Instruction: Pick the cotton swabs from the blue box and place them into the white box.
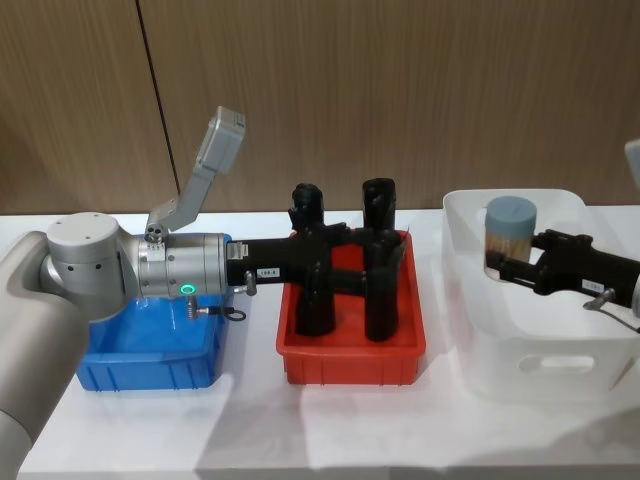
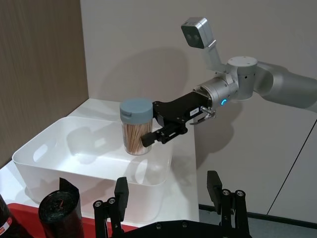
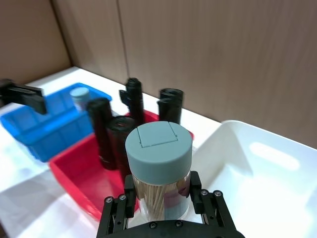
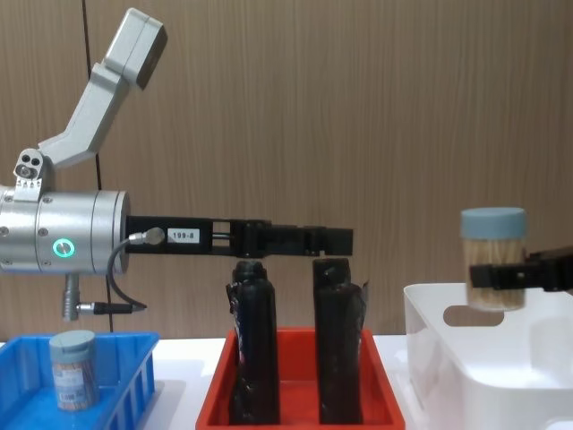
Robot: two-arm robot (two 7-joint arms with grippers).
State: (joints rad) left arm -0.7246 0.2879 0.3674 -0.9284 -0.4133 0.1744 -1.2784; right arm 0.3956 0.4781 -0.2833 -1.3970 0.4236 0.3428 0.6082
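The jar of cotton swabs (image 1: 511,232) is held upright, clamped in the right gripper (image 1: 505,265) above the white box (image 1: 530,360), close to its wall. Carrying it inward and lowering it below the rim before release is advised. Beyond, the left gripper (image 4: 340,240) hangs empty, its jaws apart, over the red tray (image 1: 350,365). A second jar (image 4: 72,367) stands in the blue box (image 1: 150,365).

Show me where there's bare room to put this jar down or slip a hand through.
The white box floor is bare beneath the jar in the right pincer. The table strip before the three bins is free. Crowded: the red tray, full of black bottles under the left pincer; the blue box sits under that arm.
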